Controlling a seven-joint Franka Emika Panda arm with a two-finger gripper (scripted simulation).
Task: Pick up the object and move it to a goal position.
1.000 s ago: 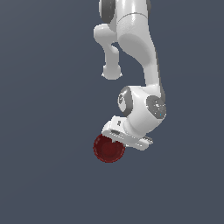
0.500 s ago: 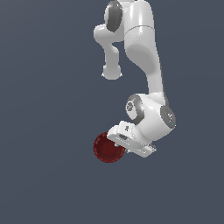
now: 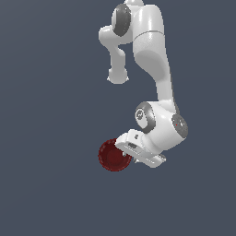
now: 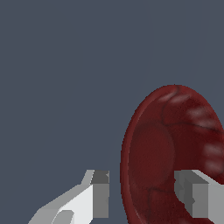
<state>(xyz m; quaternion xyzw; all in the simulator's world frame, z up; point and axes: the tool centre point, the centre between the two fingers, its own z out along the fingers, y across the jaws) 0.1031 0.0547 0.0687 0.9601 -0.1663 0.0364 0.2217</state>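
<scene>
The object, a small dark red round bowl (image 3: pixel 112 155) with a ridged rim, lies on the flat grey ground in the exterior view. The white gripper (image 3: pixel 127 156) sits right against the bowl's side toward that view's right, its fingertips showing just below the hand. In the wrist view the bowl (image 4: pixel 170 153) fills one side of the picture. The gripper (image 4: pixel 146 196) is open and straddles the rim: one fingertip (image 4: pixel 101 192) is outside the bowl and the other fingertip (image 4: pixel 192 197) is over its inside. A clear gap shows between each pad and the rim.
Only the plain grey ground (image 3: pixel 46 138) surrounds the bowl. The white arm (image 3: pixel 152 50) rises above and toward the exterior view's right of the bowl.
The wrist and forearm have swung toward the exterior view's right and dropped slightly, with the hand staying at the bowl. The bowl has not moved.
</scene>
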